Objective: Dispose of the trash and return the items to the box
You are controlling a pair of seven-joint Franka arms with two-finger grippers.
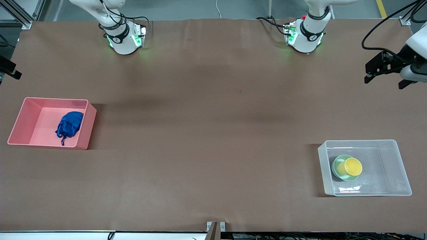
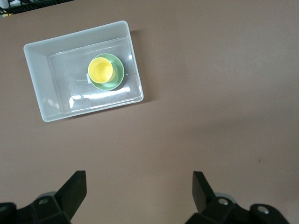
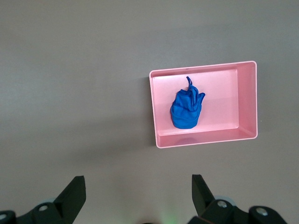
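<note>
The trash, a deep-blue wad (image 1: 69,125) with a thin strand, lies inside the pink bin (image 1: 23,115) at the right arm's end of the table. In the right wrist view the wad (image 3: 186,108) lies in that bin (image 3: 246,100). The items, a yellow cup (image 1: 350,166) nested in a mint-green bowl (image 1: 336,163), rest in the clear box (image 1: 397,166) at the left arm's end; the left wrist view shows the cup (image 2: 101,70), bowl (image 2: 118,74) and box (image 2: 39,77). My left gripper (image 1: 385,80) (image 2: 139,186) hangs open and empty high over the table's edge. My right gripper (image 3: 138,189) is open and empty.
The two arm bases (image 1: 123,36) (image 1: 307,35) stand along the table edge farthest from the front camera. Brown table surface (image 1: 213,133) stretches bare between bin and box. A small bracket (image 1: 215,228) sits at the nearest edge.
</note>
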